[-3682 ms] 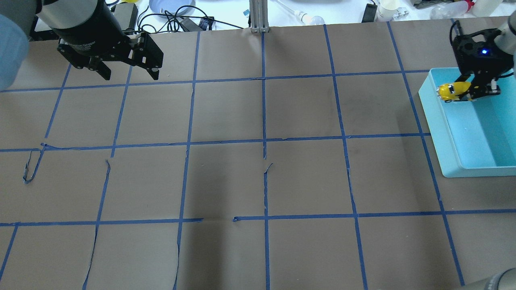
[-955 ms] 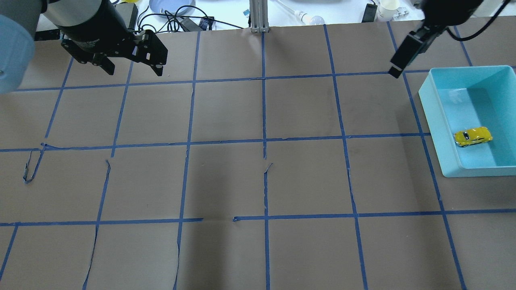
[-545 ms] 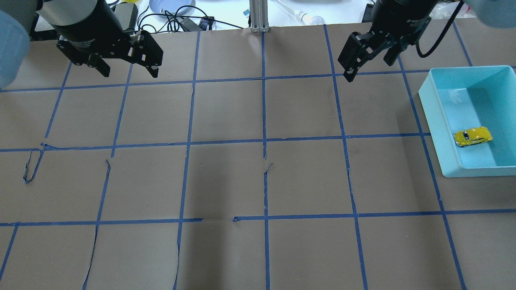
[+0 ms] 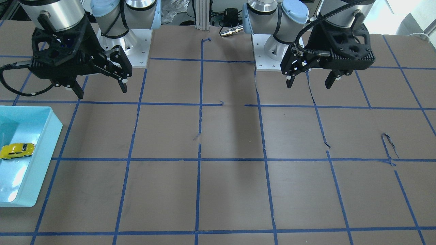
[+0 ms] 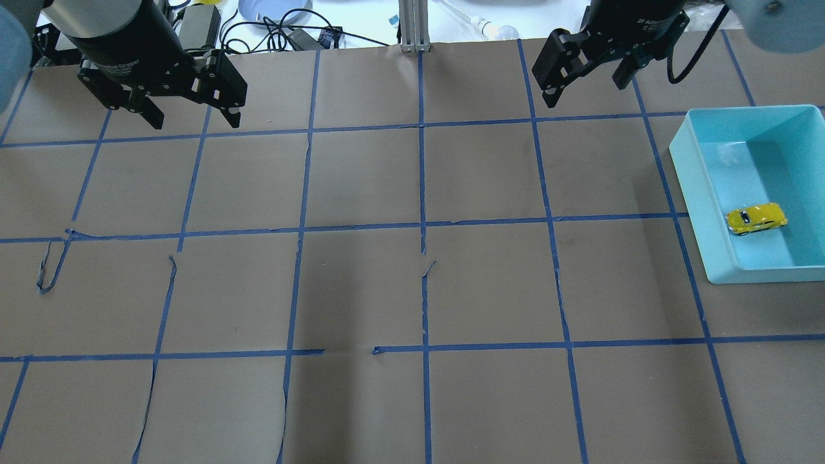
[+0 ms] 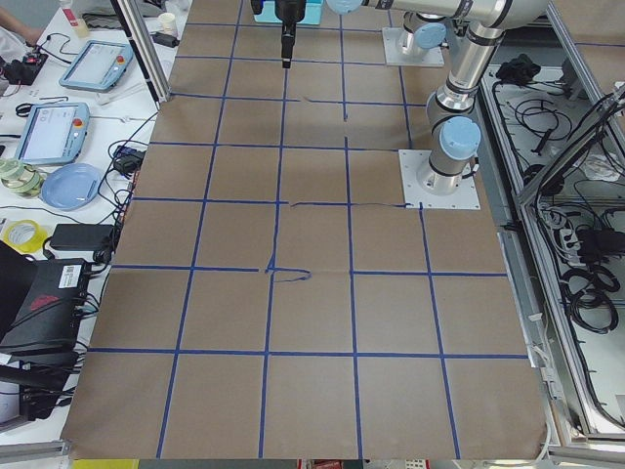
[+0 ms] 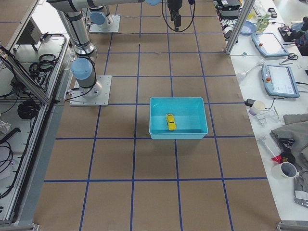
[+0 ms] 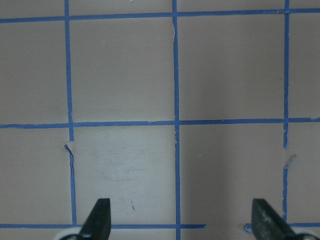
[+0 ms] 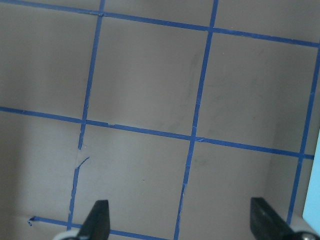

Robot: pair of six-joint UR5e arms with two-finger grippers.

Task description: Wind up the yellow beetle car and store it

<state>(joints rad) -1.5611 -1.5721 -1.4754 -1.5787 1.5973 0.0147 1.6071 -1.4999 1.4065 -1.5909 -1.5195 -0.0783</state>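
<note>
The yellow beetle car (image 5: 755,219) lies on the floor of the light-blue bin (image 5: 693,187) at the table's right side, untouched. It also shows in the front view (image 4: 17,150) and the right view (image 7: 170,121). My right gripper (image 5: 586,91) is open and empty, held high over the table's back, left of the bin. Its wrist view (image 9: 180,220) shows only bare taped paper between the fingers. My left gripper (image 5: 193,122) is open and empty over the back left, and its wrist view (image 8: 181,220) shows only paper.
The brown paper table cover carries a blue tape grid (image 5: 422,225) with a few torn strips. A metal post (image 5: 414,26) stands at the back edge. Cables, a plate and small items lie on the white bench beyond it.
My right gripper let go of the car over the bin, rose and swung left toward the table's back. The car now rests lower in the bin. The left gripper shifted slightly.
</note>
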